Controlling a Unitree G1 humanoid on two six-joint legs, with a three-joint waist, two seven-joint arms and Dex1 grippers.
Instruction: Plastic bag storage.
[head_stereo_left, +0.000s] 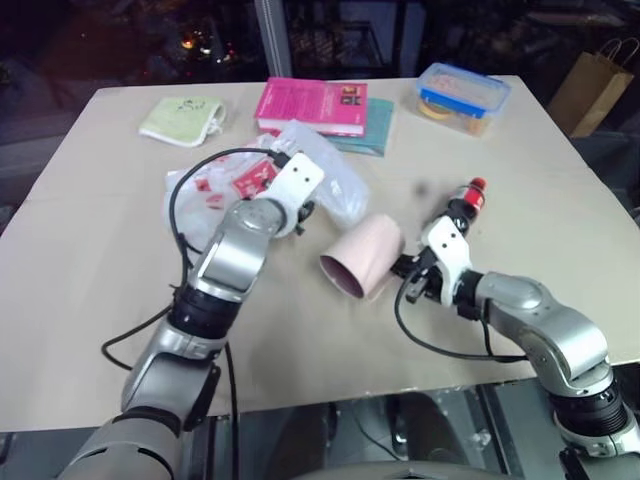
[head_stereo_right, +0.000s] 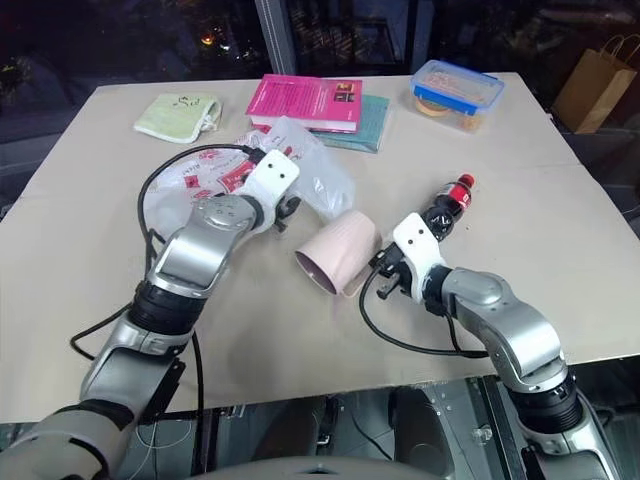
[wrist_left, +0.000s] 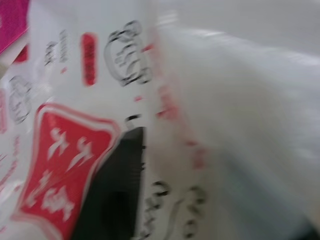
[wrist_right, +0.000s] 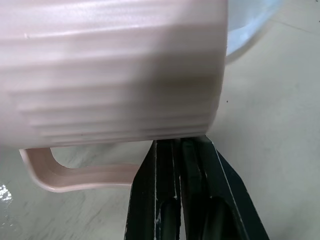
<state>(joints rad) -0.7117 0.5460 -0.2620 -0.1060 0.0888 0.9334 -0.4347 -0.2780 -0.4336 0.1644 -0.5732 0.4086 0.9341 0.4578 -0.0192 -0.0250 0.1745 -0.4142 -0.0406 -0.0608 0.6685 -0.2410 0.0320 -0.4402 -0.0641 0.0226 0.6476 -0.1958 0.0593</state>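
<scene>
The plastic bag (head_stereo_left: 320, 170), crinkly translucent white with red print, lies crumpled on the table in front of the pink book. My left gripper (head_stereo_left: 302, 210) presses into its near edge. In the left wrist view the bag (wrist_left: 225, 100) is right up against the camera, film draped around one black finger (wrist_left: 117, 190). That finger stands off to one side, so the jaws look open. A pink ribbed mug (head_stereo_left: 362, 255) is tipped on its side, mouth toward me. My right gripper (wrist_right: 180, 145) is shut against its side, near the base.
At the back of the table are a pale green cloth (head_stereo_left: 182, 118), a pink book (head_stereo_left: 312, 105) on a teal one (head_stereo_left: 372, 128), and a clear box with a blue lid (head_stereo_left: 462, 95). A red-capped cola bottle (head_stereo_left: 470, 200) lies behind my right gripper. A brown paper bag (head_stereo_left: 590, 90) stands beyond the table's far right corner.
</scene>
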